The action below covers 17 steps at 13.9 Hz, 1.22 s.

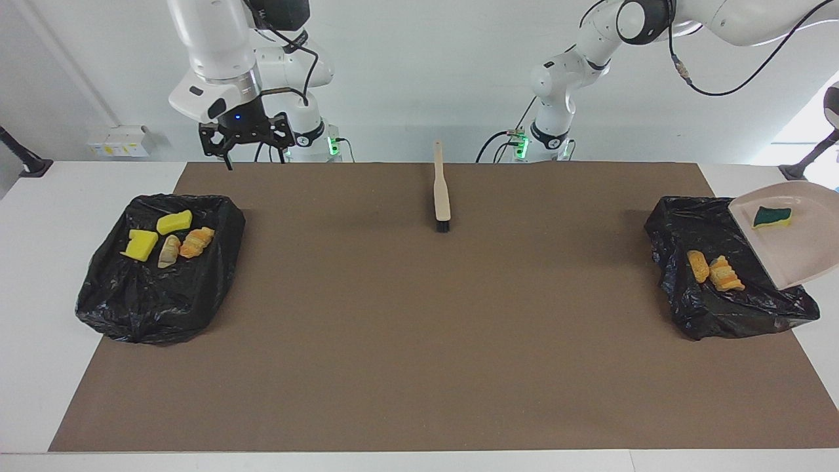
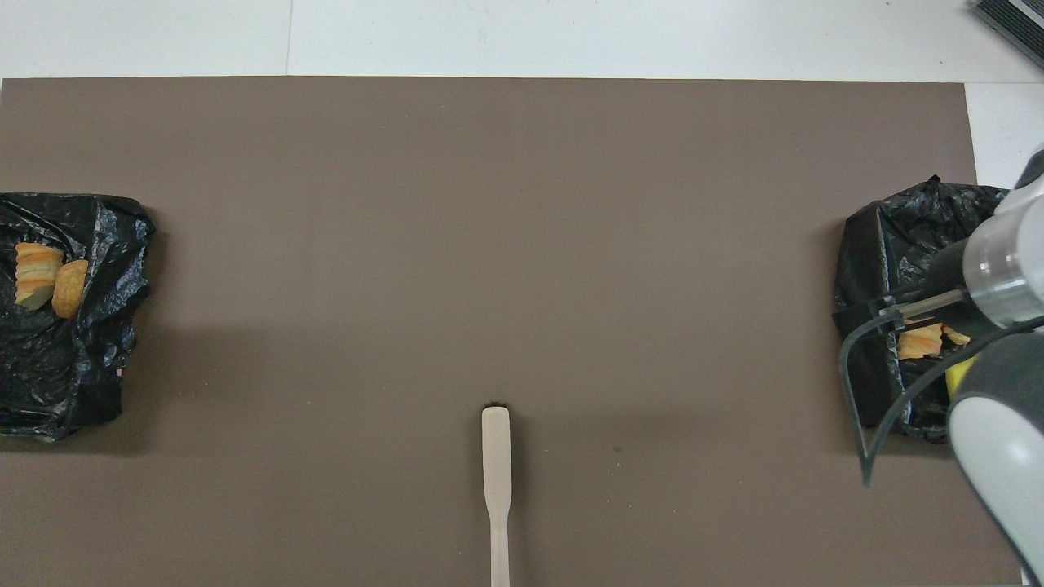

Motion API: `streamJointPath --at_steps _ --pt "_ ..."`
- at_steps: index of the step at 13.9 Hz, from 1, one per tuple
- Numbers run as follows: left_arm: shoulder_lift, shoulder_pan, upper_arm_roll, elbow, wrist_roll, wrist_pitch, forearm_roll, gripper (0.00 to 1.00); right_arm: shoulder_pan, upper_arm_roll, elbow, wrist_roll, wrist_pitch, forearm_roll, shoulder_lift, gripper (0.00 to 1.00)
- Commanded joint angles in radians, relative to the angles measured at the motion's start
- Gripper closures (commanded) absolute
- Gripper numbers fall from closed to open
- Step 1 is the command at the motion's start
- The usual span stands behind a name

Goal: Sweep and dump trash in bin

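I see my right gripper [image 1: 246,139] hanging open and empty over the bin [image 1: 160,278] holding four trash bits [image 1: 167,239]; my left gripper isn't visible.

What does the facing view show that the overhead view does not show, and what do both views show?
Only the facing view shows the dustpan tilted over the bin at the left arm's end, a green sponge in it, and two yellow foam chunks in the bin at the right arm's end. Both views show the right gripper over that bin. Both show the brush, the brown mat and two bread lumps.
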Motion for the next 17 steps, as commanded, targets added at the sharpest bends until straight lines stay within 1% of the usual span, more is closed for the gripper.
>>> streamJointPath --at_steps 1,3,5,6,7,9,11,12,15,17 --pt "-0.098 -0.046 0.013 -0.168 -0.07 0.107 0.097 1.0 -0.073 0.015 0.034 0.091 -0.009 0.025 0.02 0.0" --pt "-0.145 -0.044 0.015 -0.254 -0.139 0.15 0.109 1.0 -0.105 0.015 0.057 0.144 -0.01 0.057 0.021 0.0" --pt "-0.161 -0.066 0.015 -0.277 -0.296 0.141 0.174 1.0 -0.126 0.015 0.065 0.142 -0.009 0.08 0.029 0.0" --pt "-0.168 -0.096 0.016 -0.279 -0.327 0.126 0.216 1.0 -0.128 0.015 0.071 0.142 -0.01 0.082 0.031 0.0" --pt "-0.175 -0.1 0.015 -0.273 -0.325 0.101 0.244 1.0 -0.127 0.015 0.07 0.145 -0.009 0.085 0.029 0.0" --pt "-0.205 -0.1 0.013 -0.279 -0.32 0.092 0.236 1.0 -0.125 0.01 0.062 0.145 0.011 0.09 0.023 0.0" --pt "-0.207 -0.103 0.013 -0.285 -0.329 0.09 0.235 1.0 -0.122 0.01 0.056 0.145 0.02 0.088 0.018 0.0" --pt "-0.208 -0.116 0.013 -0.305 -0.345 0.095 0.236 1.0 -0.12 0.01 0.045 0.147 0.02 0.09 0.012 0.0" --pt "-0.228 -0.133 0.013 -0.353 -0.481 0.049 0.224 1.0 -0.122 0.008 0.033 0.154 0.019 0.099 0.005 0.0" --pt "-0.237 -0.152 0.013 -0.371 -0.646 -0.036 0.152 1.0 -0.128 0.007 0.022 0.191 0.025 0.117 0.005 0.0"
